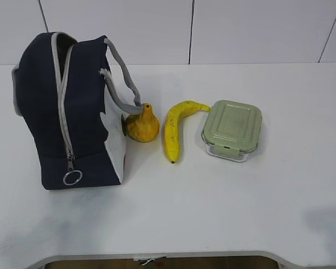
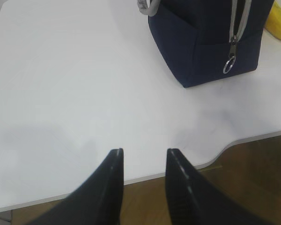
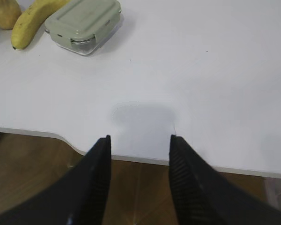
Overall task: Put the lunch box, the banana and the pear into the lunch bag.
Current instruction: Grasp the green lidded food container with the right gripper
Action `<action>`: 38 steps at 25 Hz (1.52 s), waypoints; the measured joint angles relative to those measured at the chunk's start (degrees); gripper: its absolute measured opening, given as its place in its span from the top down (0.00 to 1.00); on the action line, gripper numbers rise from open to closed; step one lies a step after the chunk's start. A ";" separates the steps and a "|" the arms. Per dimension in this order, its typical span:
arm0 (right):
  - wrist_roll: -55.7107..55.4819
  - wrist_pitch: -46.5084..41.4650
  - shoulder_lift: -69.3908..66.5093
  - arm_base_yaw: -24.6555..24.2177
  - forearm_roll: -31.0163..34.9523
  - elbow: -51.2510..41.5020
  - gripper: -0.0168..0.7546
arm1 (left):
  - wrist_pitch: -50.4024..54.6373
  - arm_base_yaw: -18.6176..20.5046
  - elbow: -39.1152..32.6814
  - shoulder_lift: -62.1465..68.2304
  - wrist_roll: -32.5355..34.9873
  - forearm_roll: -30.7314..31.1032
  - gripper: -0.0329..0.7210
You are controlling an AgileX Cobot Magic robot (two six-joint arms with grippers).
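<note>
The navy lunch bag [image 1: 67, 112] stands at the left of the white table, its grey zipper open and its ring pull [image 1: 71, 178] hanging low; it also shows in the left wrist view [image 2: 210, 42]. The orange-yellow pear [image 1: 143, 125] sits just right of the bag. The banana [image 1: 175, 129] lies beside it, then the green-lidded lunch box [image 1: 232, 129]. The right wrist view shows the lunch box [image 3: 82, 22], the banana [image 3: 33, 18] and the pear [image 3: 4, 11]. My left gripper [image 2: 144, 152] and right gripper [image 3: 139, 138] are open and empty over the table's front edge. Neither shows in the exterior view.
The white table [image 1: 241, 207] has a curved cut-out in its front edge [image 1: 157, 259]. A white panelled wall [image 1: 241, 28] stands behind it. Brown floor [image 3: 33, 164] lies below the edge.
</note>
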State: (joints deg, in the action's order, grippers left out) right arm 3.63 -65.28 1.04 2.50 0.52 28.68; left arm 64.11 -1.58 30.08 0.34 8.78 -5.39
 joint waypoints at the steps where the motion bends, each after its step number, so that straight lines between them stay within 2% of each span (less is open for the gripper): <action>1: 0.00 0.00 0.00 0.00 0.00 0.00 0.53 | 0.00 0.00 0.00 0.00 0.00 0.00 0.65; 8: 0.00 0.00 0.00 0.00 0.12 0.00 0.53 | 0.00 0.00 0.00 0.00 0.00 0.00 0.65; 9: 0.00 0.00 0.00 0.00 0.22 0.00 0.53 | 0.00 0.00 0.00 0.00 0.00 0.00 0.62; 12: -0.42 -0.11 0.00 0.00 1.29 0.93 0.53 | 0.00 0.00 0.00 0.00 0.00 0.00 0.64; 18: -4.71 -0.11 -3.11 0.00 9.05 3.32 0.53 | 0.00 0.00 0.00 0.00 0.00 0.00 0.64; 27: -7.39 2.19 -18.02 0.00 22.30 6.66 0.53 | 0.00 0.00 0.00 0.00 0.00 0.00 0.64; 33: -6.85 4.38 -27.43 0.00 28.24 6.79 0.53 | 0.00 0.00 0.00 0.00 0.00 0.00 0.64; 38: -4.69 6.19 -35.30 0.00 30.19 6.79 0.53 | 0.00 0.00 0.00 0.00 0.00 0.00 0.64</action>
State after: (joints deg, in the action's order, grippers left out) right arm -1.06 -59.09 -34.26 2.50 30.71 35.47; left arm 64.11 -1.58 30.08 0.34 8.78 -5.39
